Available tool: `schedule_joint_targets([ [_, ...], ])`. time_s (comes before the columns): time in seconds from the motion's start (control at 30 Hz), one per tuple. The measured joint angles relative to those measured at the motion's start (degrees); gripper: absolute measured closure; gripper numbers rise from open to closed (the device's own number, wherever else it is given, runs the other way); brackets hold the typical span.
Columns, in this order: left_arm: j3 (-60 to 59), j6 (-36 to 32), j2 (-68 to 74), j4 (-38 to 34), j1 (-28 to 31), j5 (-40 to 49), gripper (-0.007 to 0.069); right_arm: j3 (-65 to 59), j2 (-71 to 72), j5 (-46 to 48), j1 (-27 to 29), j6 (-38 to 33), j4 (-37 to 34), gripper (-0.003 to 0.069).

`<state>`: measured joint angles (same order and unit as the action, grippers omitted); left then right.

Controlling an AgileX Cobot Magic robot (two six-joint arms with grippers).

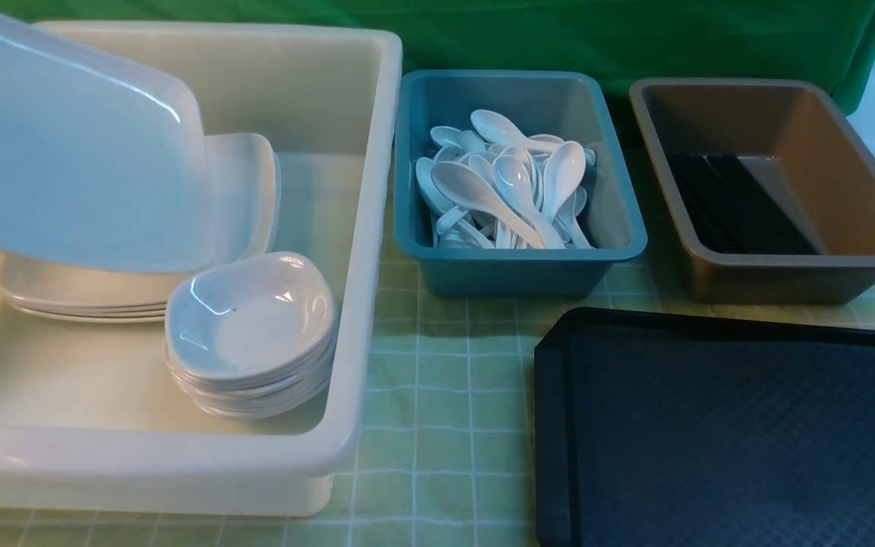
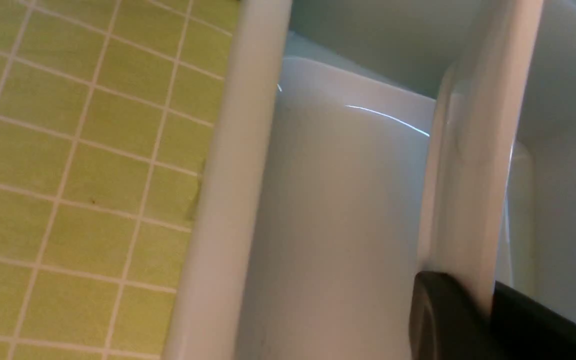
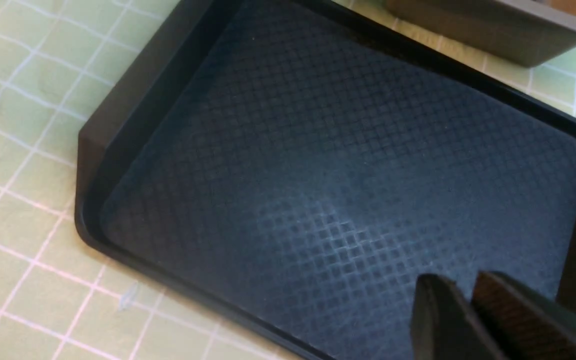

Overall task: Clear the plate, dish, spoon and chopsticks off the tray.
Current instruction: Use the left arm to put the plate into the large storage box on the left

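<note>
The large white plate (image 1: pixel 65 152) hangs tilted over the back left of the white tub (image 1: pixel 373 228). In the left wrist view my left gripper (image 2: pixel 488 305) is shut on the plate's rim (image 2: pixel 478 175), seen edge-on inside the tub. The black tray (image 1: pixel 734 433) lies at the front right with nothing on it. My right gripper (image 3: pixel 463 295) is shut and empty high above the tray (image 3: pixel 318 150). Neither gripper shows in the front view. White spoons (image 1: pixel 510 190) fill the teal bin. Black chopsticks (image 1: pixel 734 205) lie in the brown tub.
The white tub holds a stack of flat plates (image 1: pixel 240 197) and a stack of small deep dishes (image 1: pixel 251 334). The teal bin (image 1: pixel 517 266) and the brown tub (image 1: pixel 779 273) stand behind the tray. A green checked cloth (image 1: pixel 445 380) covers the table.
</note>
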<state>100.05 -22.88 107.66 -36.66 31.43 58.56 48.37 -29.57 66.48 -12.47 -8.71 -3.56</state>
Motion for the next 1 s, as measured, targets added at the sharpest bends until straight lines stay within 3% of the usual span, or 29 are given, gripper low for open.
schedule_joint_targets([
  [0.53,0.0,-4.4,8.1,-4.6,-0.5,-1.7,0.0615,0.0,0.0,-1.7,0.0,2.6,-0.2,0.0564],
  [0.77,0.0,-9.5,8.9,-4.5,-2.7,-5.7,0.0617,0.0,0.0,-3.2,0.0,4.7,-0.2,0.0564],
  [1.0,0.1,-9.3,8.9,4.6,-7.4,-12.7,0.0577,0.0,0.0,-3.4,0.0,4.9,-0.3,0.0556],
])
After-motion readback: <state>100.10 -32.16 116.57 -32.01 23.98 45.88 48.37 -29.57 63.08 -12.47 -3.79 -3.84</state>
